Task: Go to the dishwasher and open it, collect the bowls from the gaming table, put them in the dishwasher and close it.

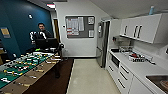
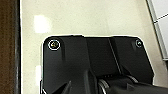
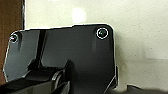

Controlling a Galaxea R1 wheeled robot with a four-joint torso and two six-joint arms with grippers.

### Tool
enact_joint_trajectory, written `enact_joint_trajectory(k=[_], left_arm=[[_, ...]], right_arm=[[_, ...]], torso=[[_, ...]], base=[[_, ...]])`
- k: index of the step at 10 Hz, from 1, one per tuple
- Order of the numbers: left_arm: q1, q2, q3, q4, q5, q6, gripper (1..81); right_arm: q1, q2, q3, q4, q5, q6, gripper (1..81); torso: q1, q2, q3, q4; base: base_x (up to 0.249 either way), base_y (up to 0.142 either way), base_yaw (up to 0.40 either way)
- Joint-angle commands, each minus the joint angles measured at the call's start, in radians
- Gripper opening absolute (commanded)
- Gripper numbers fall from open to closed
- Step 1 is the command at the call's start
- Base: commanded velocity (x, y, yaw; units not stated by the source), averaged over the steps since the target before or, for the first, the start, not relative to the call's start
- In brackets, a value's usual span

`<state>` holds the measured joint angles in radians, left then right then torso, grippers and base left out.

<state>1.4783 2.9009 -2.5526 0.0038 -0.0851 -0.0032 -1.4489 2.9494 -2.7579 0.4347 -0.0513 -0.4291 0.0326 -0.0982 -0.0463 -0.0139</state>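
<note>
Facing pale kitchen aisle (image 1: pixel 87 77): foosball table (image 1: pixel 22 66) lower left, white drawer cabinets (image 1: pixel 122 75) lower right, person (image 1: pixel 41 32) upper left behind monitor (image 1: pixel 47 43). Gripper states: cannot tell.

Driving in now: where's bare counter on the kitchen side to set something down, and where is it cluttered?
The white counter looks bare in the stretch between the dish rack and the sink at the near end. Farther along it is crowded: the rack, then items toward the steel fridge. The pale floor between the foosball table and the cabinets is open.
</note>
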Motion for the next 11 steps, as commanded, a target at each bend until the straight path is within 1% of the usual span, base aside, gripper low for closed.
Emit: enact_joint_trajectory(k=[1, 11], left_arm=[[-0.054, -0.008, 0.003, 0.002, 0.045, 0.0, 81.1], [-0.055, -0.004, 0.003, 0.002, 0.045, 0.0, 81.1]], right_arm=[[0.064, -0.011, -0.006, 0.004, -0.058, -0.002, 81.1], [0.064, -0.013, -0.006, 0.004, -0.058, -0.002, 81.1]], torso=[[0.0, 0.0, 0.0, 0.0], [0.0, 0.0, 0.0, 0.0]], base=[[0.0, 0.0, 0.196], [0.0, 0.0, 0.196]])
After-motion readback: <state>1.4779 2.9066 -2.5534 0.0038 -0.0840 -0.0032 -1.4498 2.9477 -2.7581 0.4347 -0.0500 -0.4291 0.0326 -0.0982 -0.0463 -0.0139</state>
